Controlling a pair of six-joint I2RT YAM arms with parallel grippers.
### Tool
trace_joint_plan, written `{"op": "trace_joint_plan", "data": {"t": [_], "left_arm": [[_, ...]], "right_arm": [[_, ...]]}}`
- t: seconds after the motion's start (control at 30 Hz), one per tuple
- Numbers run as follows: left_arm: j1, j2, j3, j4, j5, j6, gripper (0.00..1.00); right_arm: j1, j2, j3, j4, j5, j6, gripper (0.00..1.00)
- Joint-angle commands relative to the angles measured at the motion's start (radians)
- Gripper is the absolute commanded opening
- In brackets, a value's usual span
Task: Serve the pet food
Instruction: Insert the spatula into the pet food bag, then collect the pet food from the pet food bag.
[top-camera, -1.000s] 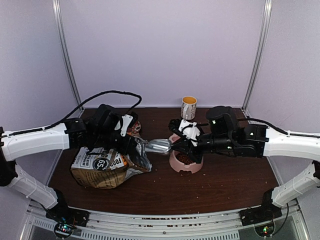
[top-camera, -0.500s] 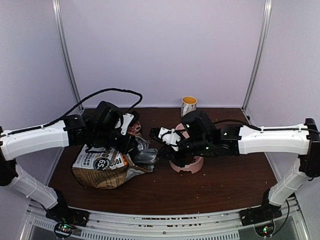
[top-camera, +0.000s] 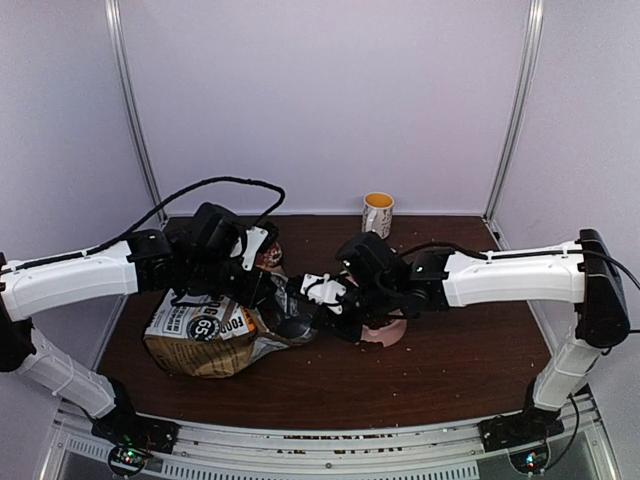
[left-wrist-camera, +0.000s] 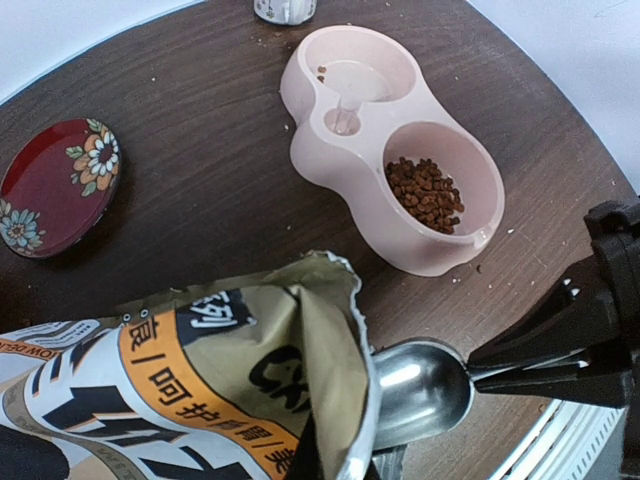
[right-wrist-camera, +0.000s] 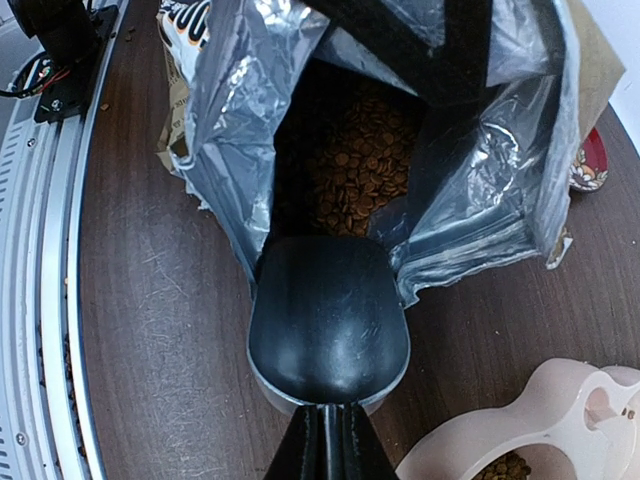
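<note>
Right tool outstretched, scoop at bag

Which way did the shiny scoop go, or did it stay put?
Yes, it moved. The scoop went left, from beside the pink bowl to the mouth of the food bag; the mug at the back stayed put.
</note>
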Motion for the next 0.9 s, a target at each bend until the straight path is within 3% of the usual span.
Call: {"op": "trace_joint_plan", "data": {"t": [0.0, 0.43, 0.87], "left_arm": [[-0.015, -0.026, 0.031, 0.192, 0.024, -0.002, 0.00], [-0.015, 0.000, 0.054, 0.195, 0.037, 0.008, 0.00], [-0.015, 0.010, 0.063, 0.185, 0.038, -0.017, 0.00]], "right_arm": [[0.007, 0.049, 0.055, -0.015, 0.021, -0.023, 0.00], [0.015, 0.147, 0.085, 0.057, 0.033, -0.008, 0.00], [0.036, 0.231, 0.048, 0.284, 0.026, 0.060, 0.00]]}}
